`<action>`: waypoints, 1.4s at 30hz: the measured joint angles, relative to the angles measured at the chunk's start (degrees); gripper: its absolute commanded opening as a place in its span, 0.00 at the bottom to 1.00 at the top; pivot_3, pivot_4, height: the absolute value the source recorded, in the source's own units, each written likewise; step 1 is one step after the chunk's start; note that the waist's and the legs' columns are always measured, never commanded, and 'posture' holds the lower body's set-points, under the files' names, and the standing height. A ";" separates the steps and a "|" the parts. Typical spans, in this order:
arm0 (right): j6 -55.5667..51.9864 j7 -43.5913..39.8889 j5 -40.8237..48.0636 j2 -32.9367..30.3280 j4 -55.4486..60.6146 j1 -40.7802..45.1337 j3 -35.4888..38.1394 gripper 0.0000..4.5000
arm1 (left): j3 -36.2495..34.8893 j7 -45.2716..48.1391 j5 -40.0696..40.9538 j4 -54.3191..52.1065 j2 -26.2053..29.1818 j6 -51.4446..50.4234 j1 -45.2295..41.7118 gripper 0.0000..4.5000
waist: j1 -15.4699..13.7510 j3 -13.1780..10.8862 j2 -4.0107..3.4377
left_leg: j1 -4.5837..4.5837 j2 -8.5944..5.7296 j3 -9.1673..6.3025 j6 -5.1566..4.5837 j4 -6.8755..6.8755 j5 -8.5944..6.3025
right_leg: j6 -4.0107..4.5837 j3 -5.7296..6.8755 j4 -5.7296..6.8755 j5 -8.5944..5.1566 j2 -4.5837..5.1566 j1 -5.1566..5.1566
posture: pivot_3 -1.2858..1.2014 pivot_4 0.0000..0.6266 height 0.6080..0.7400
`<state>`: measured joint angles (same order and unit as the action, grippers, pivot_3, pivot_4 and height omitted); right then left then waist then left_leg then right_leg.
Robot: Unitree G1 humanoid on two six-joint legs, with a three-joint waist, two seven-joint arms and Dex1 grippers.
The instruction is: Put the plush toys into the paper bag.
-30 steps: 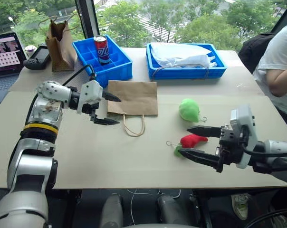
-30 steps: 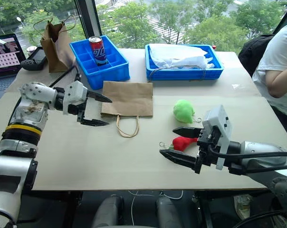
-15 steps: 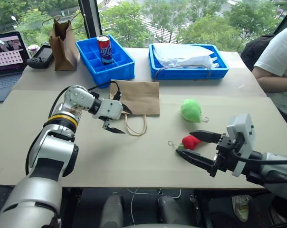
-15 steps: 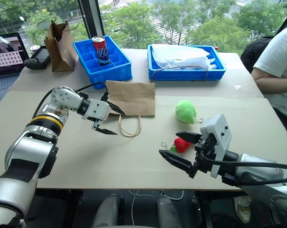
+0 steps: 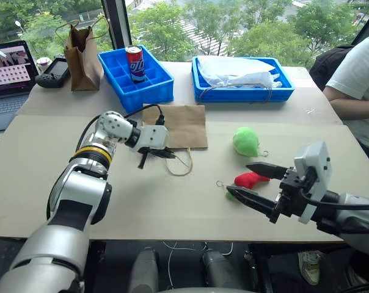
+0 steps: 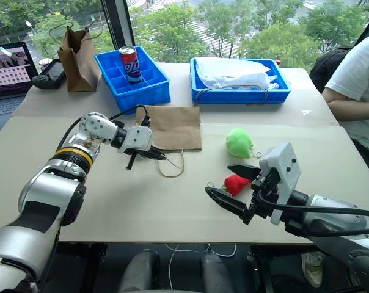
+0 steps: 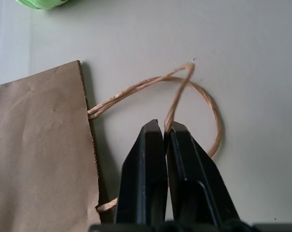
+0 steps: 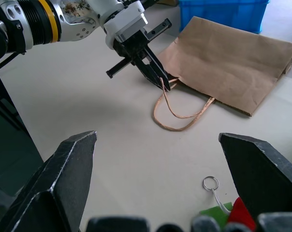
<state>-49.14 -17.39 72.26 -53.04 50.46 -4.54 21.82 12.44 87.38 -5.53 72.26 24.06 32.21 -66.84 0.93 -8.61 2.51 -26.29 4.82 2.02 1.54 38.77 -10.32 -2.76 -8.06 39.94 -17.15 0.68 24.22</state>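
Note:
The paper bag (image 5: 175,125) lies flat on the table, its cord handles (image 5: 183,165) looping toward me. My left gripper (image 5: 168,154) is shut on one cord handle (image 7: 177,92) just off the bag's mouth; the right wrist view shows that left gripper (image 8: 161,83) pinching the cord. The round green plush toy (image 5: 245,141) rests to the right of the bag. Nearer me lies the red chili plush toy (image 5: 253,179) with its key ring (image 8: 210,182). My right gripper (image 5: 237,177) stands open, its two fingers to either side of the chili, not touching it.
At the back stand a darker narrow paper bag (image 5: 80,52), a blue divided bin (image 5: 120,76) with a soda can (image 5: 134,63), and a blue tray (image 5: 282,91) holding white plastic. A laptop (image 5: 7,64) sits far left. A person (image 5: 355,85) sits at the right edge.
My left gripper has moved right and down to the bag's handle and shut on the cord. My right gripper has stayed open by the chili.

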 measured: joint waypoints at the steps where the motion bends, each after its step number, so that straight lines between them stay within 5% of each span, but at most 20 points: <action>1: 0.02 -0.02 -0.14 0.07 0.01 -1.10 -0.28 1.00 | -0.70 1.83 2.28 -1.03 -0.05 -3.19 0.04 0.01 | 0.04 0.00 0.00 | -0.01 0.00 -0.02 0.00 0.00 0.00 | 0.00 0.00 0.03 0.00 0.00 0.00 | 0.52 0.24 0.58; 4: 0.09 -0.03 -0.41 0.67 0.48 -3.46 -0.86 1.00 | -0.11 4.30 10.66 -9.67 0.29 -15.20 1.82 0.01 | 0.14 0.00 -0.01 | -0.01 -0.01 -0.08 0.00 0.02 0.00 | 0.00 0.00 0.06 0.00 0.00 -0.02 | 0.52 0.24 0.58; 11: 0.95 3.57 -4.00 6.28 1.58 -5.33 -7.89 1.00 | 2.00 2.86 27.79 -47.99 4.70 -58.76 13.71 0.01 | 1.34 -0.01 -0.06 | 0.00 0.00 -0.26 -0.01 0.11 0.02 | -0.06 0.10 0.24 -0.09 -0.04 -0.06 | 0.52 0.24 0.58; 16: 1.08 8.31 -11.07 11.73 -0.42 -1.10 -14.91 0.62 | -1.09 -5.48 36.02 -62.95 4.30 -80.55 13.99 0.00 | 1.45 0.00 -0.12 | 0.09 -0.03 -0.35 -0.05 0.15 0.05 | -0.23 0.19 0.24 -0.20 -0.05 -0.13 | 0.52 0.24 0.58; 24: 2.92 11.68 -25.51 21.65 -8.29 7.02 -26.39 0.01 | -3.65 -14.31 38.73 -64.72 3.00 -89.11 16.07 0.00 | 1.39 0.00 -0.21 | 0.04 -0.03 -0.37 -0.06 0.13 0.05 | -0.19 0.18 0.23 -0.20 -0.11 -0.06 | 0.52 0.24 0.58; 42: 18.46 1.49 -51.19 32.46 -36.00 17.01 -37.88 0.00 | -19.29 -31.89 52.09 -63.22 -5.08 -106.02 15.32 0.00 | 1.31 0.00 -0.22 | 0.06 -0.03 -0.38 -0.06 0.11 0.05 | -0.17 0.22 0.26 -0.19 -0.11 -0.05 | 0.52 0.24 0.58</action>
<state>-30.68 -15.90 21.07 -20.58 14.45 12.46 -16.06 -6.85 55.48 46.56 9.04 18.98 -73.82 -51.51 2.24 -8.61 2.29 -26.23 4.79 1.63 1.49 38.88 -10.27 -2.93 -7.83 40.20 -17.33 0.57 24.17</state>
